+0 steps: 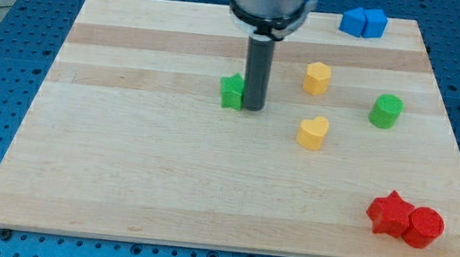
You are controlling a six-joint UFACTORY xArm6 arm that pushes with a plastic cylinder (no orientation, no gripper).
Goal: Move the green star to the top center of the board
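My tip (pixel 252 108) sits right against the view's right side of the green star (pixel 232 91). I have no gripper, only a rod, so nothing opens or shuts. The star is near the middle of the board (pixel 122 177), a bit toward the top edge. It needs to go up to the top edge's middle. I think pushing from here would send it left, so I should go around below the star, then push slowly straight up.
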